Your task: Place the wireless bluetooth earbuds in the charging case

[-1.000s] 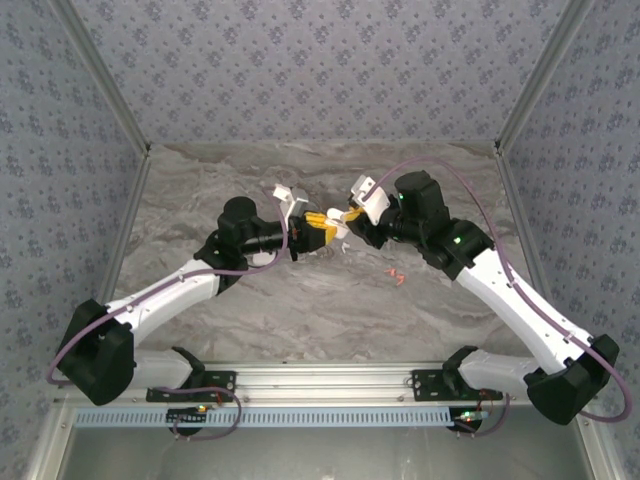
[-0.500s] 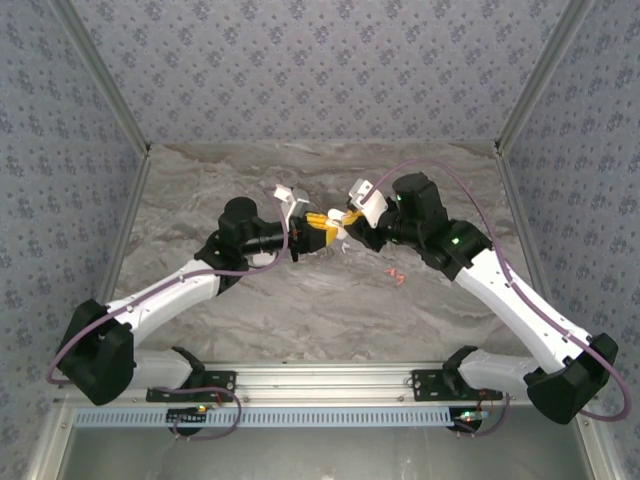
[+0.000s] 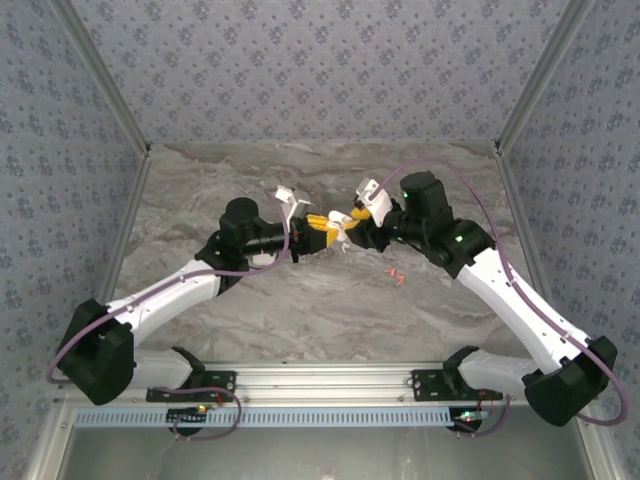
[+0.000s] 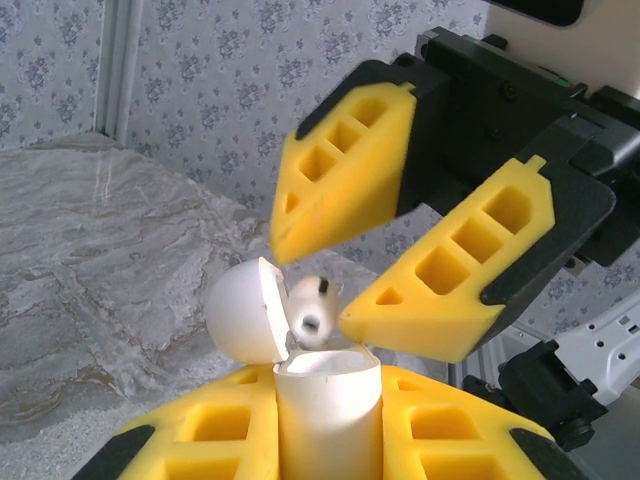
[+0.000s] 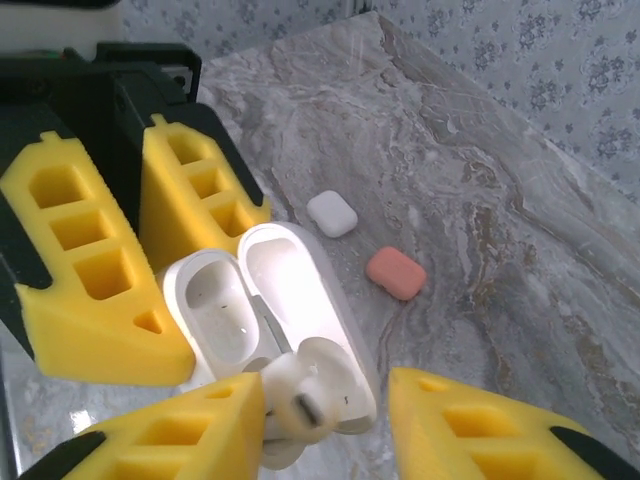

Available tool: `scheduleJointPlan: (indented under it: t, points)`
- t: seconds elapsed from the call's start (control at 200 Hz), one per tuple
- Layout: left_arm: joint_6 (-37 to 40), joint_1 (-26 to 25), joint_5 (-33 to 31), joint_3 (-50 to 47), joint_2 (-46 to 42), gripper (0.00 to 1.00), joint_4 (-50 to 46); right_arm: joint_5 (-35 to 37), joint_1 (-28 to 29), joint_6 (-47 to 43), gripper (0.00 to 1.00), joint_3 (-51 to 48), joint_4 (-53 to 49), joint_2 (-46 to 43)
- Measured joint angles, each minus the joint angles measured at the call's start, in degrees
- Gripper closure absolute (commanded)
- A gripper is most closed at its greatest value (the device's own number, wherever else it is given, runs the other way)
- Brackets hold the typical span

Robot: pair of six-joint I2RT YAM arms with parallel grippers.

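While my left fingers [image 4: 200, 440] clamp the body of the open white charging case [image 4: 328, 410], lid [image 4: 240, 310] tipped back, my right fingers [image 5: 480, 425] stand parted at its mouth, gripping nothing. One white earbud [image 4: 312, 305] lies at the case's mouth, against one right finger. On the table [image 5: 500, 200] beyond lie a small white case [image 5: 332, 213] and a red-orange case [image 5: 396, 273].

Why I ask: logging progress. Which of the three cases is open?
The white case clamped in the left hand, lid swung back; the small white case and pink case lie closed.
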Motion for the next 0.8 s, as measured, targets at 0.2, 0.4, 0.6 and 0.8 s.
scheduleJointPlan:
  t: [0.2, 0.4, 0.6, 0.8]
  points:
    - [0.02, -0.04, -0.09, 0.00, 0.00, 1.00, 0.44, -8.74, -5.40, 5.77, 0.36, 0.28, 1.66, -1.01]
    - [0.44, -0.04, -2.08, 0.00, -0.26, 1.00, 0.37, -10.49, -9.73, 11.72, 0.32, 1.20, 3.52, -2.12]
    - [2.60, -0.04, -8.13, -1.77, -5.25, 1.00, -0.46, -4.85, -12.50, 17.33, 0.34, 1.38, 1.44, 2.19]
    - [5.27, -0.04, -12.26, -1.97, -10.78, 1.00, -3.43, 2.29, -11.63, 21.24, 0.37, 1.46, -2.10, 14.19]
